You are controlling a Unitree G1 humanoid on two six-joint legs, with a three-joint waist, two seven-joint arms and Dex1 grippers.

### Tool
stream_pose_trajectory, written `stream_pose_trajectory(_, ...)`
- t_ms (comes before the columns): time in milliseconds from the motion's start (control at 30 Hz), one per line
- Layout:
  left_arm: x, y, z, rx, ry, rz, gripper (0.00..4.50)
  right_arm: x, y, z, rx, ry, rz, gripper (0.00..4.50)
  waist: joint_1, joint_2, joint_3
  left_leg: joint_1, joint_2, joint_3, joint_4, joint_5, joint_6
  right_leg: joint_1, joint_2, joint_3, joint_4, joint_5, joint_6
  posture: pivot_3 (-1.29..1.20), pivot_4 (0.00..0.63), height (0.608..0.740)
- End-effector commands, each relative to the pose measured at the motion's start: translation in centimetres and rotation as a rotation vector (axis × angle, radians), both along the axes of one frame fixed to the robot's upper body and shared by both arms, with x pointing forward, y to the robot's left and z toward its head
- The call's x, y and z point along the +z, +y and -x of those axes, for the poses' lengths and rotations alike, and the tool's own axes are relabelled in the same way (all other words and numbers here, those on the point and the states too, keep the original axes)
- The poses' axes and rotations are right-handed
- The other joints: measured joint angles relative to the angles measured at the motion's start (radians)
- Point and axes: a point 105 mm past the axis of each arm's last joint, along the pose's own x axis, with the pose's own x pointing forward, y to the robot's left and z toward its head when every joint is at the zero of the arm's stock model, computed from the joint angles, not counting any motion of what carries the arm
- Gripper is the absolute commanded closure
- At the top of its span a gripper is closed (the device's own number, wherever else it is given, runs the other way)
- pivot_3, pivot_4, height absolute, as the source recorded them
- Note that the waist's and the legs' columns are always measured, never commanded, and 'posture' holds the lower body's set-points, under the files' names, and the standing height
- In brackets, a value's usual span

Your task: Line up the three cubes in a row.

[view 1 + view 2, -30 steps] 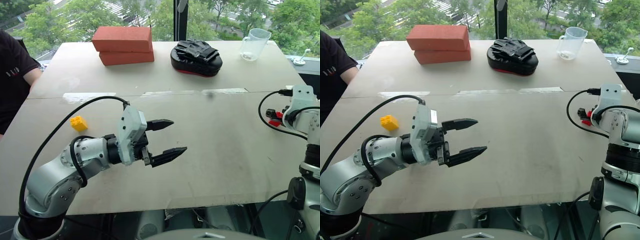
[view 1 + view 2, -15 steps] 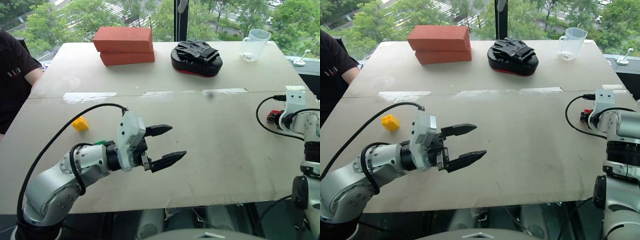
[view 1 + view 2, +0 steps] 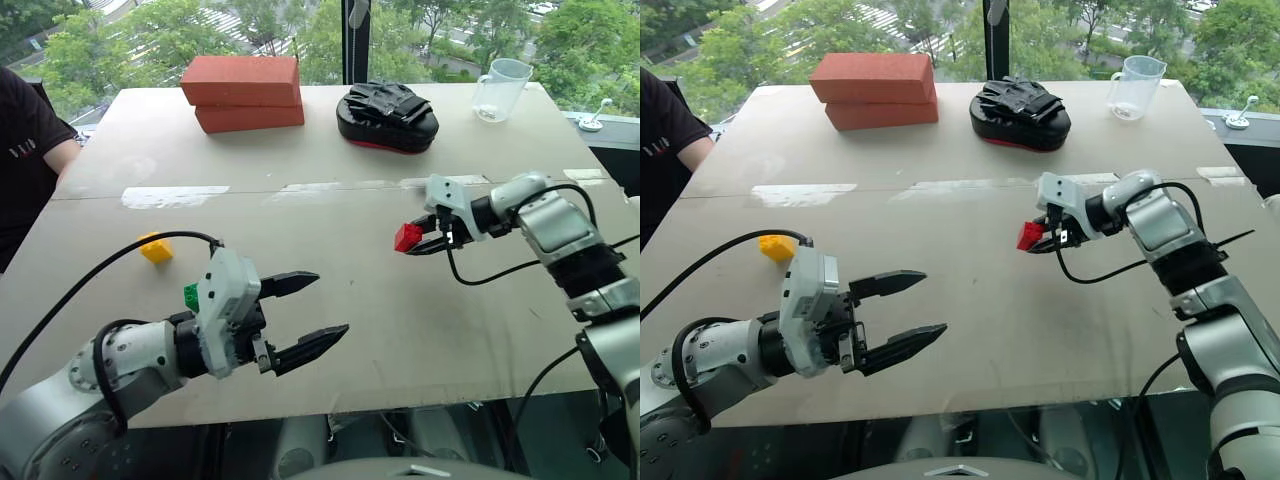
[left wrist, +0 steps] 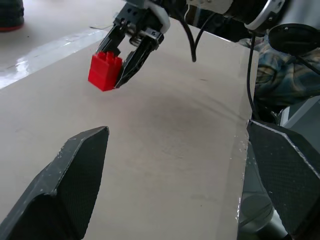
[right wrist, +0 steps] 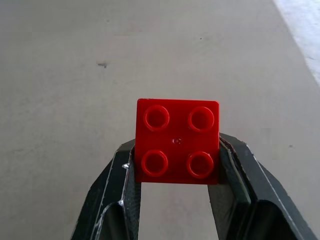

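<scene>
where the table (image 3: 330, 215) meets its left edge, a person's dark sleeve (image 3: 25, 130) shows beside it, and just inboard the yellow cube (image 3: 155, 247) rests on the surface, a black cable arching across in front of it. green cube (image 3: 191, 295) sits nearer the front edge, partly hidden behind the white housing of the left gripper (image 3: 308, 315); whether it touches the housing i cannot tell. that gripper hangs over the front-left part of the table, its two black fingers spread wide with nothing between them, pointing toward the table's middle. at the back, two red-orange bricks (image 3: 245, 92) stacked one on the other, then a black padded mitt (image 3: 388, 115) to their right, then a clear measuring cup (image 3: 498, 90) near the far right corner. a strip of pale tape (image 3: 300, 187) runs across the table's middle. right of centre, the right gripper (image 3: 420, 240) reaches in from the right side, fingers clamped on the red cube (image 3: 408, 237), gripping its two opposite sides with the studs showing in the right wrist view. red cube is held over the table, well apart from the yellow and green ones.
</scene>
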Motion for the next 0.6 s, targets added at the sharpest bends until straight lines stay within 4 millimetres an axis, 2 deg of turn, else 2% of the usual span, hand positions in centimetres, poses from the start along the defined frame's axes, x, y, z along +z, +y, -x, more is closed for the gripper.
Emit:
stream_pose_trajectory(33, 1.1, -0.3, 0.7, -0.002, -0.048, -0.003, 0.0, 0.3, 0.6, -0.7, 0.077, -0.037, 0.063, 3.18, 0.0, 0.0, 0.0, -0.001, 0.0, 0.0, 0.0, 0.0, 0.0, -0.001, 0.0, 0.001, 0.0, 0.0, 0.0, 0.0, 0.15, 0.74)
stream_pose_trajectory(200, 1.3, 0.0, 0.8, 0.029, -0.055, -0.019, 0.0, -0.5, 1.6, -1.2, 0.135, -0.057, 0.089, 3.18, -0.004, 0.0, 0.0, -0.001, 0.0, 0.0, -0.001, 0.0, -0.001, -0.001, 0.0, 0.002, -0.001, 0.0, 0.001, 0.0, 0.15, 0.74)
stream_pose_trajectory(533, 1.0, 1.1, 0.8, 0.034, -0.033, -0.07, 0.0, -1.0, 2.0, -1.2, 0.187, -0.06, 0.12, 3.18, -0.007, 0.001, 0.001, 0.002, 0.0, 0.001, -0.001, 0.0, -0.001, 0.0, 0.0, 0.001, 0.001, 0.0, 0.0, 0.0, 0.15, 0.74)
stream_pose_trajectory(600, 1.0, 1.1, 0.7, 0.033, -0.035, -0.067, 0.0, -1.0, 2.1, -1.1, 0.2, -0.054, 0.126, 2.13, -0.007, 0.001, 0.001, 0.002, 0.0, 0.001, -0.001, 0.0, -0.001, 0.0, 0.0, 0.001, 0.001, 0.0, 0.0, 0.0, 0.15, 0.74)
